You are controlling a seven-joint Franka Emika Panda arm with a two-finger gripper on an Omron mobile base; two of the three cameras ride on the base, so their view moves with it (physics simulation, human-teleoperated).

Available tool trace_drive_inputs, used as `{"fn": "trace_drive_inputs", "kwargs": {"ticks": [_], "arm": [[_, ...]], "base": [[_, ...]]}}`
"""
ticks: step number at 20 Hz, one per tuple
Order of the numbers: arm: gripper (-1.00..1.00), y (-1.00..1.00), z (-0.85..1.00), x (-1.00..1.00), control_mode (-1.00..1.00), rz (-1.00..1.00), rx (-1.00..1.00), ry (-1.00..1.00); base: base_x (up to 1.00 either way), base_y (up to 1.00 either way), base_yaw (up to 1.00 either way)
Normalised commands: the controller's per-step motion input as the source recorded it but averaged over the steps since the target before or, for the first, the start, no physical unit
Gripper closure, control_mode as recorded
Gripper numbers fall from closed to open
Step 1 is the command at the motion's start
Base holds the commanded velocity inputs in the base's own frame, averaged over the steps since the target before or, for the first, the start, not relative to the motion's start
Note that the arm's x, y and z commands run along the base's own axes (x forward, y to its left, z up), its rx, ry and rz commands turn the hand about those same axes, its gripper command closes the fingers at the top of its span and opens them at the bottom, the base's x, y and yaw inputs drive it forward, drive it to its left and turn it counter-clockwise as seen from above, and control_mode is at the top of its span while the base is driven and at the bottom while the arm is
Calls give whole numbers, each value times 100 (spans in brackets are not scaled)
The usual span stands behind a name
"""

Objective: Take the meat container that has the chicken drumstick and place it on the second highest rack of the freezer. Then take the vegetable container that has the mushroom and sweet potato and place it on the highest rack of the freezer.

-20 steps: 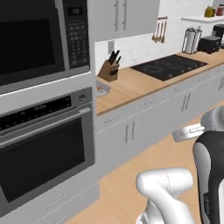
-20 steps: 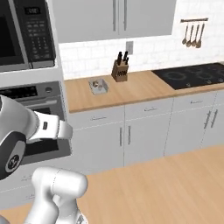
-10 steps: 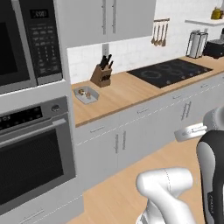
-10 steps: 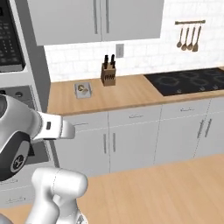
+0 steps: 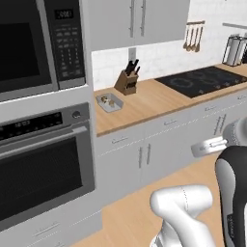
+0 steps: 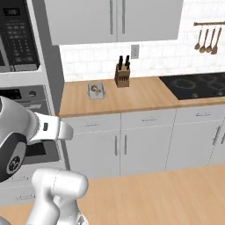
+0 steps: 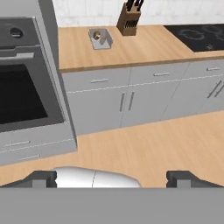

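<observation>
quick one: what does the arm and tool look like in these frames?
The arm is glossy white, built of rounded tubular links, with dark charcoal sections at the joints. No cables can be made out. The tool has two small, dark grey, blocky fingertips set wide apart.

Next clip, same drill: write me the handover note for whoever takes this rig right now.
Gripper: open and empty, fingers wide apart, high above the wood floor and pointed toward the cabinets.
Small grey container sits on the wooden counter, left of the knife block and near the wall oven. It holds two small brownish items, probably the mushroom and sweet potato, too small to confirm.
Done: cannot tell for the drumstick container.
Left: pick up this container and set it on the freezer's highest rack.
</observation>
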Motion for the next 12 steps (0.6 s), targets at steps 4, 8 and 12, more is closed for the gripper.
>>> {"fn": "trace_drive_inputs", "kwargs": {"ticks": [4,8,12], "arm": [[-100,0,0,0,100,0,0,0],[-100,0,0,0,100,0,0,0],[-100,0,0,0,100,0,0,0]], "base": [[100,2,-7],[43,-29,-8],[17,-92,3]]}}
